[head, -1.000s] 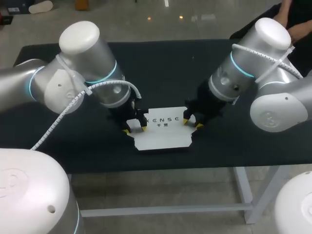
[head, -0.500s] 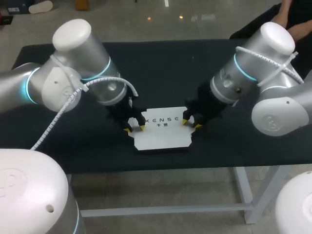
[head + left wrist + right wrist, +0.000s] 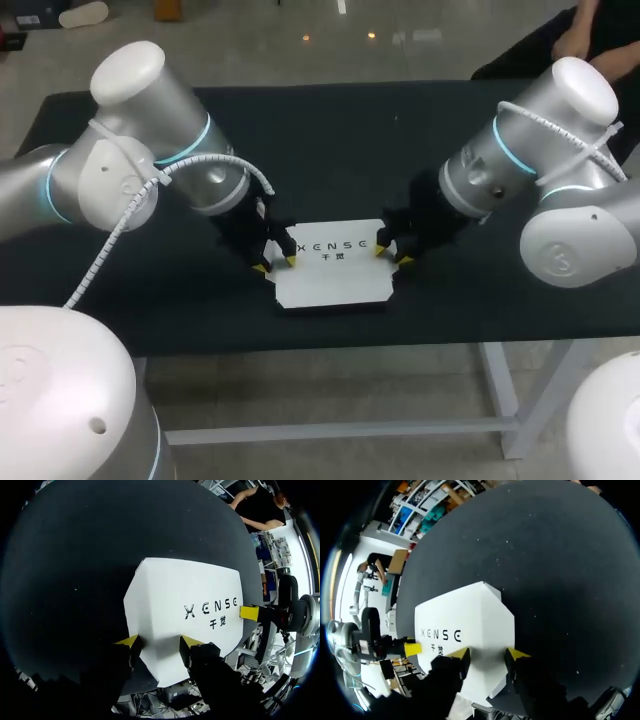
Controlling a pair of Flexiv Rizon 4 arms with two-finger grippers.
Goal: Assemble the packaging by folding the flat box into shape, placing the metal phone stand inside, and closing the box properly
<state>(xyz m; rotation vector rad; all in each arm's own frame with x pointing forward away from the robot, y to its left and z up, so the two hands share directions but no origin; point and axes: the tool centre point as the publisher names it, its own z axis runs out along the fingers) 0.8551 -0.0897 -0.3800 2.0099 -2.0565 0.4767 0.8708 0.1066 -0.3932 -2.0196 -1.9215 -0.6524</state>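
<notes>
The white box (image 3: 335, 265) stands raised, its end flaps angled down, near the table's front edge, printed side up. My left gripper (image 3: 275, 265) stands open over its left end, one yellow tip on the cardboard and the other just outside the edge. In the left wrist view the box (image 3: 185, 600) runs ahead of the gripper (image 3: 159, 641), a corner of it between the fingers. My right gripper (image 3: 392, 254) is open and straddles the right end the same way. In the right wrist view the box (image 3: 465, 622) lies ahead of that gripper (image 3: 489, 654). No phone stand is in view.
The black table (image 3: 400, 130) stretches bare behind and beside the box. Its front edge runs just below the box. Both arms come in low from the sides and flank the box closely.
Both arms' upper links have swung outward, the left one further left, the right one further right. Both grippers stay at the box's ends, and the box has hardly moved.
</notes>
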